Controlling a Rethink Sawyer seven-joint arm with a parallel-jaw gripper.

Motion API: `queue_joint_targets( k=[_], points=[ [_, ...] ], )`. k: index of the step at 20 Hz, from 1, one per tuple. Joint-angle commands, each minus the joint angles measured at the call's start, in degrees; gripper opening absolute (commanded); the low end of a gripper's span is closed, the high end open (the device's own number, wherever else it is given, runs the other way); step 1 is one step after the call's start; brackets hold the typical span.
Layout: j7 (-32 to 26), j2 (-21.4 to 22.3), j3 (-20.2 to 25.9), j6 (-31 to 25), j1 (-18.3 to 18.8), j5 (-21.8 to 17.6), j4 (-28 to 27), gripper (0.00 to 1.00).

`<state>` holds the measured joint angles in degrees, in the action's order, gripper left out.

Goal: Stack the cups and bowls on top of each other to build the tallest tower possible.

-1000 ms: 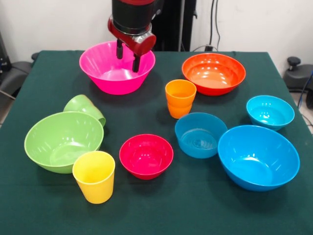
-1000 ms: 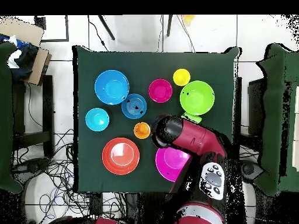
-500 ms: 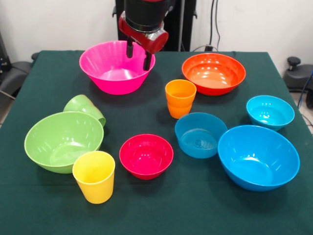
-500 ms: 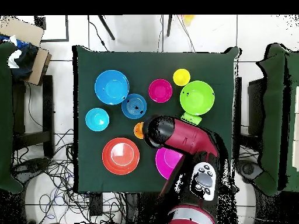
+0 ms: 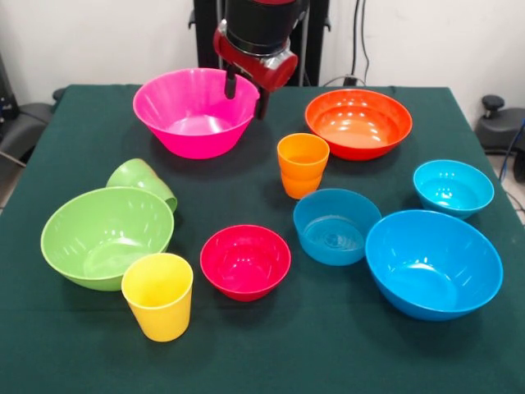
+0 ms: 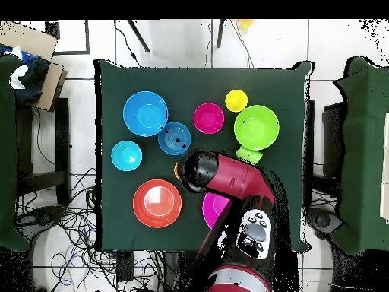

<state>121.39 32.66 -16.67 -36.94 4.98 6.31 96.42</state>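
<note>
hanging open and empty over the gap between the pink bowl (image 5: 196,111) and the orange cup (image 5: 303,164), the jaws (image 5: 247,93) hold nothing, so every cup and bowl sits alone on the table (image 5: 246,345), no tower begun.

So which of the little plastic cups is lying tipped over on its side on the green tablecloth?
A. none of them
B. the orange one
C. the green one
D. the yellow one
C: the small glossy green plastic cup lies on its side against the large light green bowl, while the yellow cup and the orange cup stand upright.
</note>
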Motion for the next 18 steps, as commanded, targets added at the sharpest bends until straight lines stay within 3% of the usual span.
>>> queue_joint_targets(
  k=[1,12,18],
  points=[
    [9.9,-3.4,5.3,-1.1,-2.9,2.4,-1.8,1.0],
    [11.5,-5.9,3.6,-2.6,-5.4,4.4,-5.1,1.0],
    [8.1,-6.7,3.7,-1.4,-3.6,3.8,-5.4,1.0]
  ],
)
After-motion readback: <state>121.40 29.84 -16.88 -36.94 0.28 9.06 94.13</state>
